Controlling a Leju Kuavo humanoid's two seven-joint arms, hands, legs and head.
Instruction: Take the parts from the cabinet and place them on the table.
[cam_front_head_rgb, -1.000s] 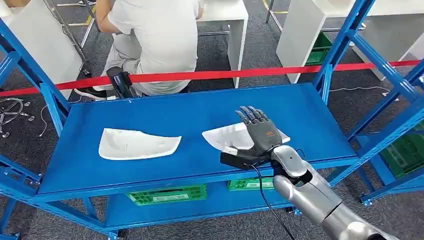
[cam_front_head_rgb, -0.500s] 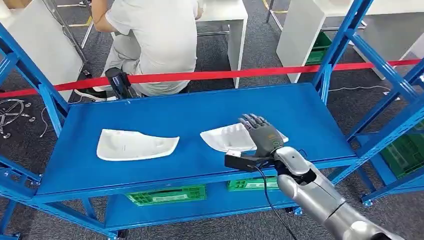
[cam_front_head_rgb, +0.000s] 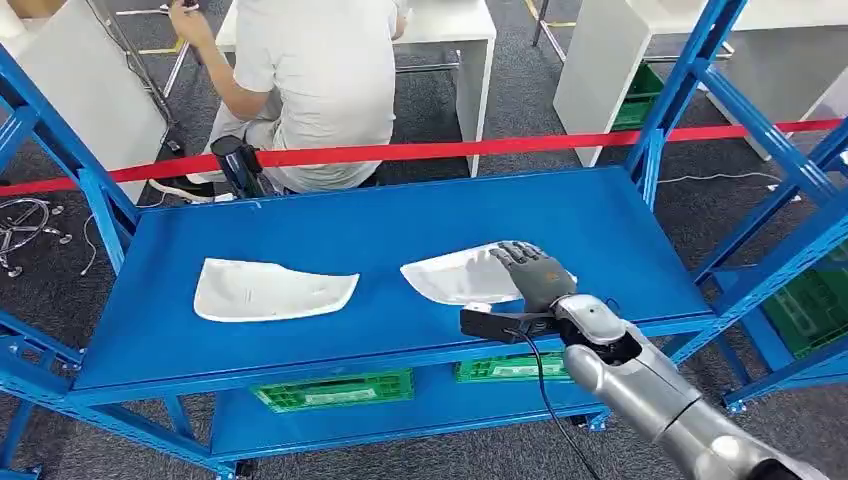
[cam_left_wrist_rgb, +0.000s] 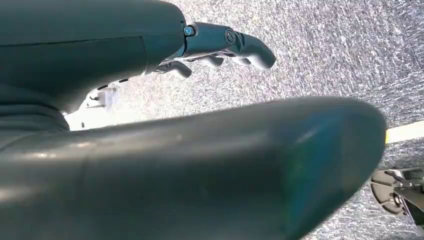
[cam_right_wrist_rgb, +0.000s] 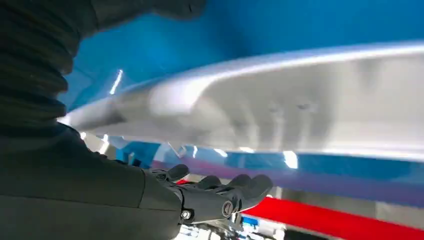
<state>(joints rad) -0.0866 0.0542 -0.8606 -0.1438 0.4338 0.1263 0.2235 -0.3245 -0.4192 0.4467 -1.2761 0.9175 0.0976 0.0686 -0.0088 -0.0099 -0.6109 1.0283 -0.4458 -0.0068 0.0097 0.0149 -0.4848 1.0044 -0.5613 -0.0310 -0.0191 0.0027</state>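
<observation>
Two white moulded parts lie on the blue shelf (cam_front_head_rgb: 380, 215) of the cabinet. The left part (cam_front_head_rgb: 272, 290) lies by itself. Over the right end of the right part (cam_front_head_rgb: 450, 275) my right hand (cam_front_head_rgb: 535, 272) is laid, fingers stretched forward and spread. Its wrist view has that part (cam_right_wrist_rgb: 300, 100) close up and blurred, passing between the thumb and the straight fingers (cam_right_wrist_rgb: 220, 192), which are not closed on it. My left hand (cam_left_wrist_rgb: 220, 45) hangs over grey carpet, its fingers loosely apart and holding nothing.
A red barrier tape (cam_front_head_rgb: 450, 150) runs behind the shelf, and a person (cam_front_head_rgb: 310, 90) sits beyond it at a white table. Blue uprights (cam_front_head_rgb: 690, 95) frame the shelf's sides. Green crates (cam_front_head_rgb: 335, 388) sit on the lower shelf.
My right hand has tipped forward and come down from an upright pose onto the right part's end. The seated person has raised an arm.
</observation>
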